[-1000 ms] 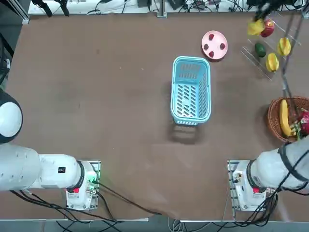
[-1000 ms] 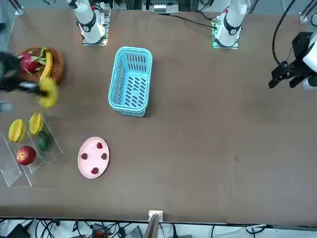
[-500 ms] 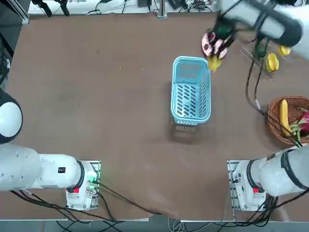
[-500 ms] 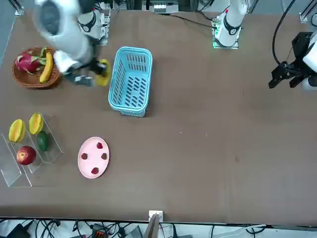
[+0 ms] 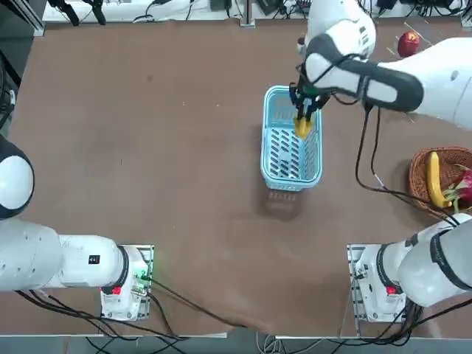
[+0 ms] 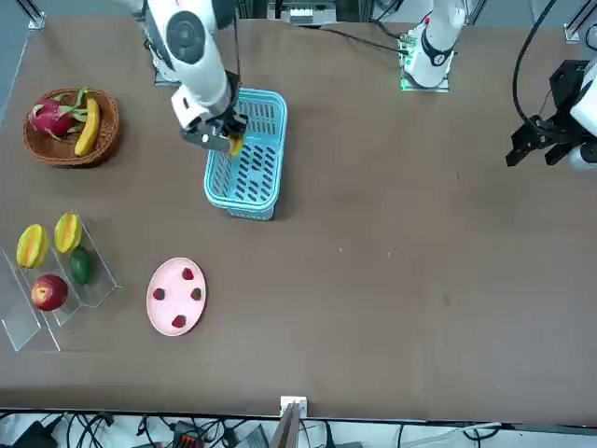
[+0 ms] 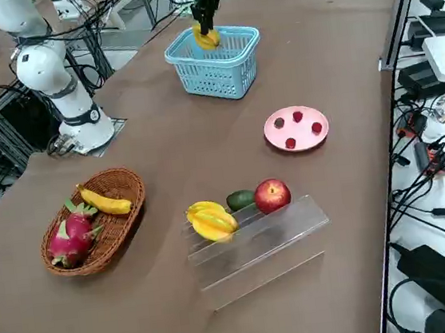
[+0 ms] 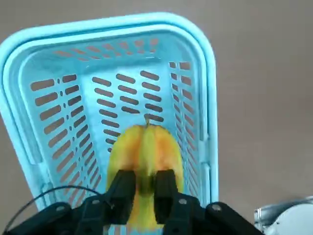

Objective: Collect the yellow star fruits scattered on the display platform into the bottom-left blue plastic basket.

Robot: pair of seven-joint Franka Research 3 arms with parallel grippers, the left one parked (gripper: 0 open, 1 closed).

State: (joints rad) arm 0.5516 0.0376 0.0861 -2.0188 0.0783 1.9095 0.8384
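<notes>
My right gripper point(image 5: 304, 112) hangs over the far end of the blue plastic basket point(image 5: 267, 144), shut on one yellow star fruit point(image 5: 302, 127). In the wrist view the fingers point(image 8: 122, 188) pinch a ridge of this star fruit point(image 8: 145, 144), with the basket's slotted floor point(image 8: 63, 98) beneath. From the front, the held fruit point(image 6: 235, 144) sits just inside the basket's rim point(image 6: 244, 201). Two more star fruits point(image 6: 32, 245) point(image 6: 67, 231) lie on the clear display platform point(image 6: 28, 322), which also shows from the side point(image 7: 256, 247) with the fruits point(image 7: 210, 220) on it.
A red apple point(image 6: 48, 291) and a green fruit point(image 6: 81, 265) share the platform. A pink plate point(image 6: 175, 296) with small red pieces lies beside it. A wicker basket point(image 6: 110, 126) holds a banana and a dragon fruit. My right arm hides the plate from overhead.
My right gripper carried the star fruit from the platform side, past the pink plate, to above the blue basket and lowered it toward the basket's inside.
</notes>
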